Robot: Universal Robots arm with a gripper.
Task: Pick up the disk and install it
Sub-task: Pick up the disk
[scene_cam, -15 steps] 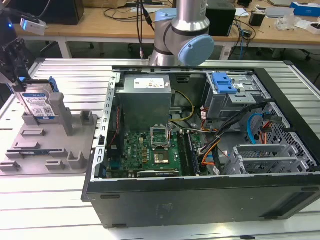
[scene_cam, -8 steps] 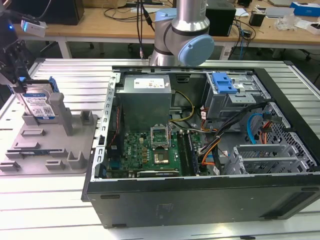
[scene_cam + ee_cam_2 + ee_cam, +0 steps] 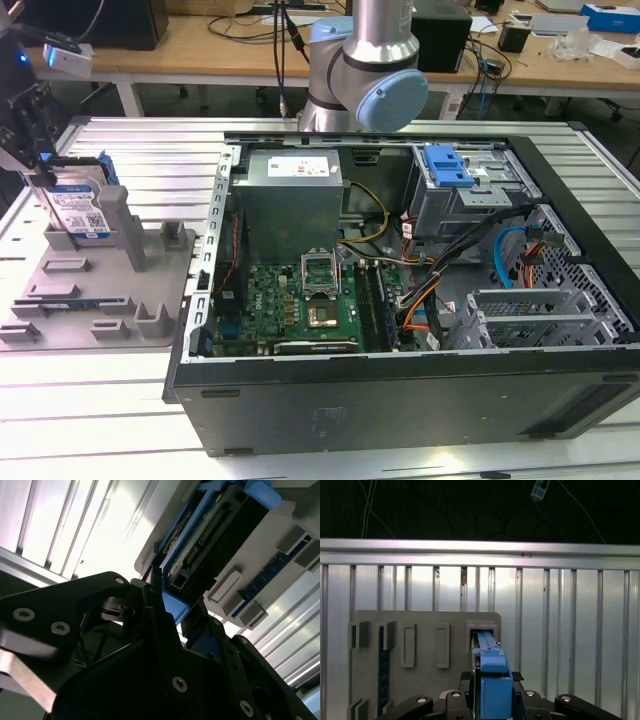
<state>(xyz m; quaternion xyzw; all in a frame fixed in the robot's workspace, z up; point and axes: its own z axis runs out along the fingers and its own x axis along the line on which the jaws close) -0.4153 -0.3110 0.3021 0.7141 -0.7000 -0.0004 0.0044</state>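
Since the disk [image 3: 82, 212] stands on edge in a slot of the grey holder [image 3: 110, 295] at the exterior view's left, well apart from the open computer case [image 3: 400, 400], I judge that most of the risk lies in the hold itself. The tool [image 3: 45, 168] is down at the disk's upper end, and in both wrist views the disk's blue carrier frame [image 3: 487, 647] lies in the middle of the tool. I cannot tell whether the tool has clamped on the frame or merely straddles it. If the contact is only on the plastic frame and not on the silver body, the frame could flex or slide, and the drive could tilt as it leaves the slot. A pull out of line with the slot would probably bind the disk against the holder's walls. The holder seems simply to lie on the slatted metal surface [image 3: 150, 140], so it might be lifted along or shoved sideways. A hold near one end could also let the far end sag or swing under its own weight. The case adds its own hazards, being crowded. The grey power supply [image 3: 290, 205], a loose bundle of cables [image 3: 470, 240] and the drive cage [image 3: 470, 200] with its blue tab [image 3: 447, 165] sit close together. A tilted disk could snag a wire or strike the cage edge instead of seating, and a drop onto the motherboard [image 3: 300, 300] would likely damage both
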